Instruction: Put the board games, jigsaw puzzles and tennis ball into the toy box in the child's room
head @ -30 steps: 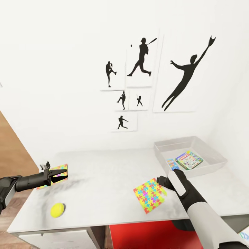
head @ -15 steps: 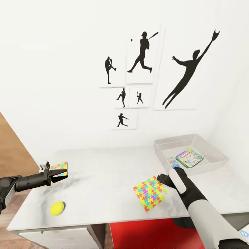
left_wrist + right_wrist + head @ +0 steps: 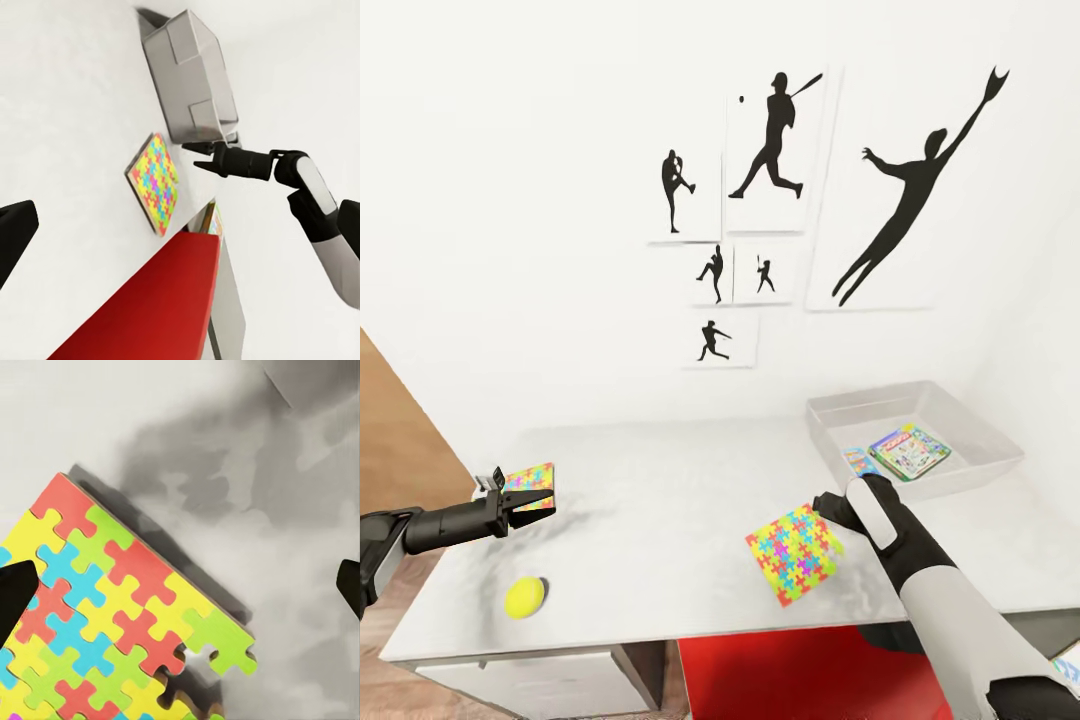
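Grey-white and mottled, the desk point(image 3: 660, 500) carried most of what I had to move. One jigsaw puzzle point(image 3: 792, 553) lay flat near the front edge, and my right gripper point(image 3: 822, 505) hovered at its far corner with the jaws spread wide and empty. My left gripper point(image 3: 532, 505) hung in the air, open and empty, only overlapping the second jigsaw puzzle point(image 3: 528, 484) in the head view. The tennis ball point(image 3: 525, 597) rested near the front left corner. The toy box point(image 3: 840, 445) at the far right already held two board games point(image 3: 908, 450).

I judged the flat box the main risk: descending fingers could push it over the near edge instead of catching it. A bump from the left arm could roll the ball off.

In the right wrist view the puzzle corner point(image 3: 217, 645) sat between the two dark fingertips point(image 3: 15, 592), which the head view hid behind the arm. In the left wrist view I could see the right gripper point(image 3: 202, 156) low over the desk beside the toy box point(image 3: 191, 75).
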Tool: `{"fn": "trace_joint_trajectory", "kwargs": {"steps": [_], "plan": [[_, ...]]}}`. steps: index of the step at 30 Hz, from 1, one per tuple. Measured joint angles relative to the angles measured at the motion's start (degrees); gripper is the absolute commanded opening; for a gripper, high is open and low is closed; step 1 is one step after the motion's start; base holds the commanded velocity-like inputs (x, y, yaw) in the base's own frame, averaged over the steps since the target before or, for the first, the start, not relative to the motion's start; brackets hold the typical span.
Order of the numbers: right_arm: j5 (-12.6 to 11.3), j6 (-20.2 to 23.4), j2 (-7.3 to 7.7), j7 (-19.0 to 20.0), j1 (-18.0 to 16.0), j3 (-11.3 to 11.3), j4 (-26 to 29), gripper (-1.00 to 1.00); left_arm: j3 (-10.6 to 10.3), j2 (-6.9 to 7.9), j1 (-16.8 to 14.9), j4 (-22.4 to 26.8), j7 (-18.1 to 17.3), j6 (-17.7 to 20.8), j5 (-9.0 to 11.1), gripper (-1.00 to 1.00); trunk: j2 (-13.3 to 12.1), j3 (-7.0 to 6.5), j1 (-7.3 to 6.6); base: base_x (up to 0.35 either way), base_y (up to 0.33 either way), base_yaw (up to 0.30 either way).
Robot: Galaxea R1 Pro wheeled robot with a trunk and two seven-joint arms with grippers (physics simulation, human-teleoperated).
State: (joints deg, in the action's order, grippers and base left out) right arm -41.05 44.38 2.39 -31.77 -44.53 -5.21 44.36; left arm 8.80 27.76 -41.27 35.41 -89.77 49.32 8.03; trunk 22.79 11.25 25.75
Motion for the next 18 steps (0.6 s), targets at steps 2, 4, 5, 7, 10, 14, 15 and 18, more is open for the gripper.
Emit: {"fn": "trace_joint_trajectory", "kwargs": {"steps": [2,4,5,7,10,14,15,18], "plan": [[-0.01,0.01,-0.04,0.00,-0.28,0.03,-0.02,1.00,0.00,0.00,-0.01,0.00,0.00,0.00,0.00,1.00,0.00,0.19,0.00,0.000,0.000,0.000],[-0.02,0.01,-0.12,0.00,-0.43,0.04,-0.03,1.00,0.00,0.00,-0.01,0.00,0.00,0.00,0.00,1.00,0.00,0.38,0.00,0.000,0.000,0.000],[-0.02,0.01,-0.15,0.00,-0.46,0.04,-0.03,1.00,0.00,0.00,-0.01,0.00,0.00,0.00,0.00,1.00,0.00,0.47,0.00,0.000,0.000,0.000],[-0.01,0.02,-0.21,0.00,-0.52,0.05,-0.04,1.00,0.00,0.00,0.00,0.00,0.00,0.00,0.00,1.00,0.00,0.66,0.00,0.000,0.000,0.000],[-0.02,0.02,-0.28,0.00,-0.57,0.04,-0.04,1.00,0.00,0.00,0.00,0.00,0.00,0.00,0.00,1.00,0.00,0.95,0.00,0.000,0.000,0.000],[-0.05,0.02,-0.37,0.00,-0.58,-0.04,-0.04,1.00,0.00,0.00,0.00,0.00,0.00,0.00,0.00,1.00,0.00,1.33,0.00,0.000,0.000,0.000],[-0.06,0.02,-0.37,0.00,-0.59,-0.06,-0.04,1.00,0.00,0.00,0.00,0.00,0.00,0.00,0.00,1.00,0.00,1.42,0.00,0.000,0.000,0.000],[-0.08,0.02,-0.31,0.00,-0.59,-0.18,-0.04,1.00,0.00,0.00,0.00,0.00,0.00,0.00,0.00,1.00,0.00,1.71,0.00,0.000,0.000,0.000]]}}
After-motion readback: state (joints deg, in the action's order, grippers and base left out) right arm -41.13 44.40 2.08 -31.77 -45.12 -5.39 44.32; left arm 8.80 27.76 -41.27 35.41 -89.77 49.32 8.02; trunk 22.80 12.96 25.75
